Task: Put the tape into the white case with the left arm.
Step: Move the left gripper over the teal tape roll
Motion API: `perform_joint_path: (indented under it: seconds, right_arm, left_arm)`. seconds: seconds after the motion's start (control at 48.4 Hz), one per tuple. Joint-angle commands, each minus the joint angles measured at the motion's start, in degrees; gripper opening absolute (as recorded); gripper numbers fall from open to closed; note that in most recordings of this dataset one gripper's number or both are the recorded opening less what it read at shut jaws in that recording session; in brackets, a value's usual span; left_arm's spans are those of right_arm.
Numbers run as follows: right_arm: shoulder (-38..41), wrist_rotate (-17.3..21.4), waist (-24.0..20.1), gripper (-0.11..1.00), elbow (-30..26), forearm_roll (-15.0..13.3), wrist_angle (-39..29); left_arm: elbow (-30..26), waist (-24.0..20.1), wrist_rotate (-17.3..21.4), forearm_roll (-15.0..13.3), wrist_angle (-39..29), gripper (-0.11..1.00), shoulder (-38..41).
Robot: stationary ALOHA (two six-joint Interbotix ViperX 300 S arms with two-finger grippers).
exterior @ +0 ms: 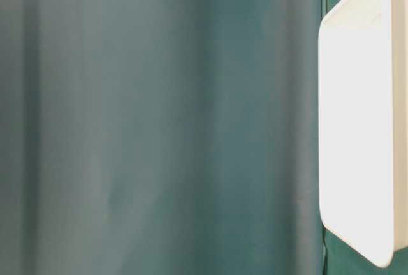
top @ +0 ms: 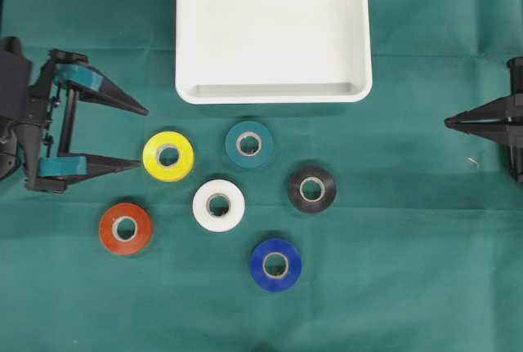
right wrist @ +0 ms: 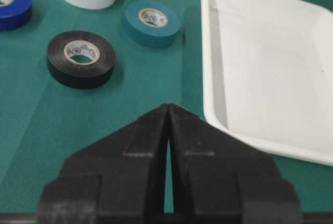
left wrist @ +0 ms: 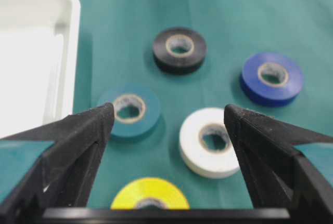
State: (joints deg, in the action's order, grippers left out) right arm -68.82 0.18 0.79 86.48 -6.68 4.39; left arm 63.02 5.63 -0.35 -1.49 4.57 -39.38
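Closest to the lens, black fingers (left wrist: 78,146) of the left gripper (top: 143,135), spread wide with nothing between them, teal bands near their roots

Beyond and off to one side of that gripper, well apart from its tips: white case (top: 274,32), by far the biggest item, flat on the green cloth (top: 392,287), nothing inside

Opposite, at the far edge of the cloth: right gripper (top: 449,122), plain black, tips pressed together, holding nothing

Then six tape rolls lying flat, none touched by either gripper:
- yellow tape (top: 168,156) just ahead of the left gripper's tips, nearest the lower finger
- red tape (top: 126,228) off beyond that same lower finger, to the side away from the case
- white tape (top: 218,205) farther out than the yellow roll
- teal tape (top: 248,144) farther out too, nearest the case rim
- black tape (top: 311,189) well past the white and teal rolls, nearest of all to the right gripper
- blue tape (top: 275,265) farthest from the case

Seen from table level: only blurred green cloth and one edge of the case
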Motion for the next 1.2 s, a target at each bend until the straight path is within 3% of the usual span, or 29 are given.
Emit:
perform_joint_path:
  seconds: [0.0,0.145,0.372,0.723,1.178]
  right_arm:
    - [0.4,0.1,0.0,-0.09,-0.6,-0.1,0.2]
    - [0.4,0.0,0.0,-0.09,-0.3,-0.1,0.3]
    - [0.4,0.1,0.0,-0.09,0.0,-0.1,0.3]
    - [0.4,0.1,0.0,-0.09,0.3,-0.1,0.2]
    - [0.4,0.1,0.0,-0.09,0.4,-0.1,0.3]
  left_arm:
    - [-2.4,0.2,0.0,-0.2,-1.1,1.00,1.8]
    - [-3.9,0.2,-0.2,-0.2,-2.6,1.00,5.7]
    - [-6.2,0.3,-4.2,-0.2,-3.4,1.00,14.2]
    - [-11.3,2.1,-4.3,-0.1,-4.4,1.00,23.6]
    - [-13.2,2.1,-4.6,-0.1,-7.4,1.00,26.0]
